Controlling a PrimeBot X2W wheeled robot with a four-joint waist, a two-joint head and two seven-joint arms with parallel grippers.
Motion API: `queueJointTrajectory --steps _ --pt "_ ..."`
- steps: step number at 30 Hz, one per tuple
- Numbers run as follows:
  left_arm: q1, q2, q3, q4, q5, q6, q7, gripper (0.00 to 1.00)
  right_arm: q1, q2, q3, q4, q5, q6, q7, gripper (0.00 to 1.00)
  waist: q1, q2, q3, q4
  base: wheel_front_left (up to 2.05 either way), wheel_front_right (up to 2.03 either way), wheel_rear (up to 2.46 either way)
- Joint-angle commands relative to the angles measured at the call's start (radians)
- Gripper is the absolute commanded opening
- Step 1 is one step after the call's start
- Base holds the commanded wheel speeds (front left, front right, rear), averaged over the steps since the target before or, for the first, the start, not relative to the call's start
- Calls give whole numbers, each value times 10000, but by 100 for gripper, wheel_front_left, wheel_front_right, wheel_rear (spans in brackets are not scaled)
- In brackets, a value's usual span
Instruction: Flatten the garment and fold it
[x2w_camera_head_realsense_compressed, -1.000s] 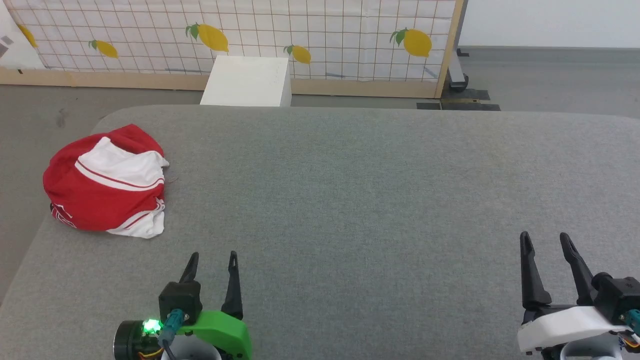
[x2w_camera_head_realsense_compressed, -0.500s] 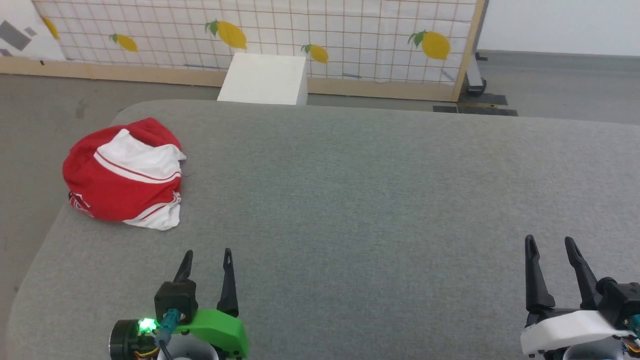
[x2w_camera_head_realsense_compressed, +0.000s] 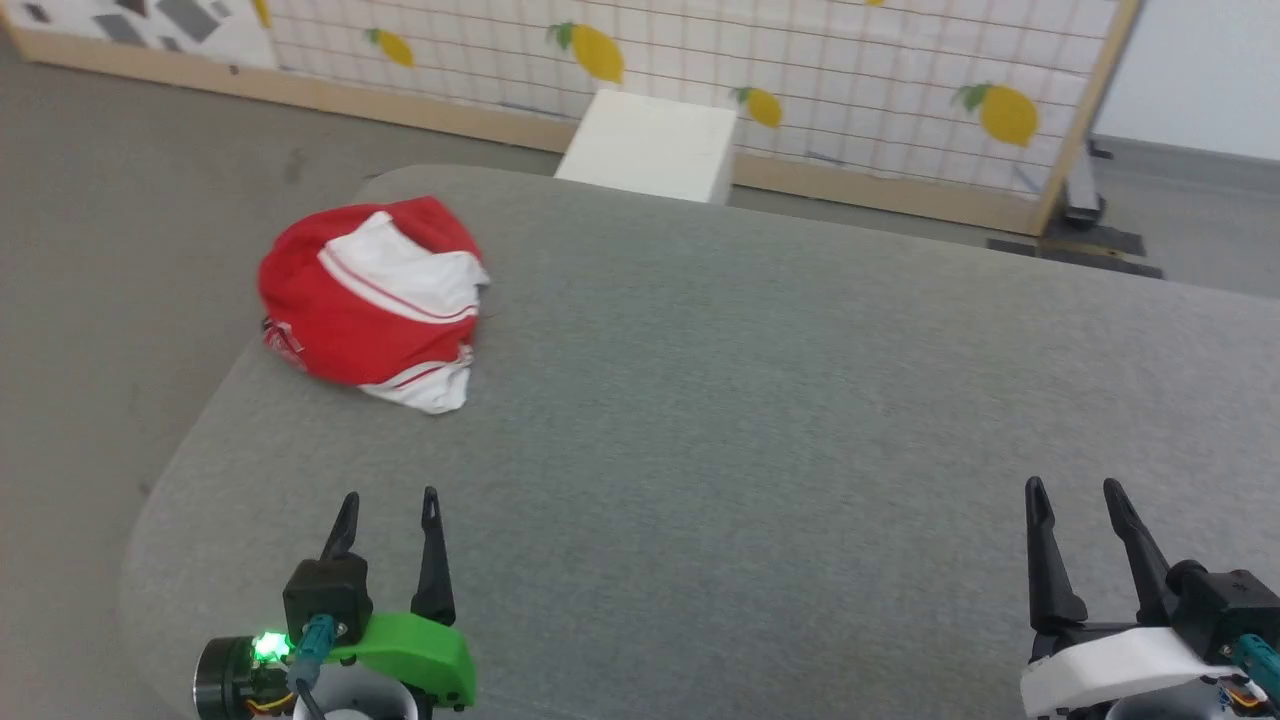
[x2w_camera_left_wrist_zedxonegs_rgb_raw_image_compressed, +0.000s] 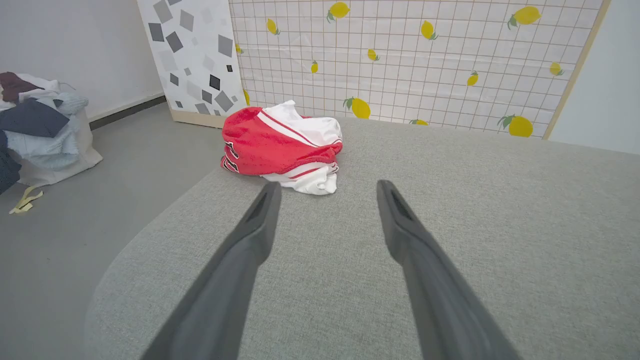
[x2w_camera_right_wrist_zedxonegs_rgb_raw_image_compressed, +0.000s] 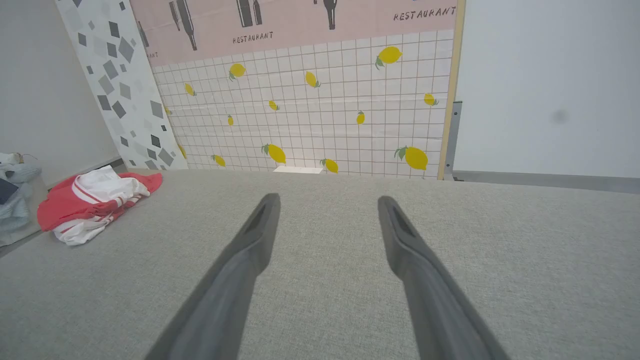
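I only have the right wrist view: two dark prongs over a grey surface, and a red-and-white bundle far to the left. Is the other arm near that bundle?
Observer: Nearer, yes. The left end effector is open and aimed toward the garment, with a clear gap between them.
Operator: Anything printed on it?
Observer: Black-and-white lettering along its lower left edge, seen in the left wrist view.
Operator: Does that arm look different?
Observer: Its mount is bright green, with a green light glowing.
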Motion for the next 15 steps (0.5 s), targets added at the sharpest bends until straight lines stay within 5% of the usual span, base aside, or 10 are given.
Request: queueJointTrajectory --steps 1,15 --pt "-49 85 0 -52 -62 57 24 100 -45 13 52 27 13 -15 -59 100 -1 0 34 753 0 0 0" --pt "160 174 -8 -212 -232 190 184 100 -160 13 430 277 24 -15 -59 100 -1 0 128 2534 0 0 0"
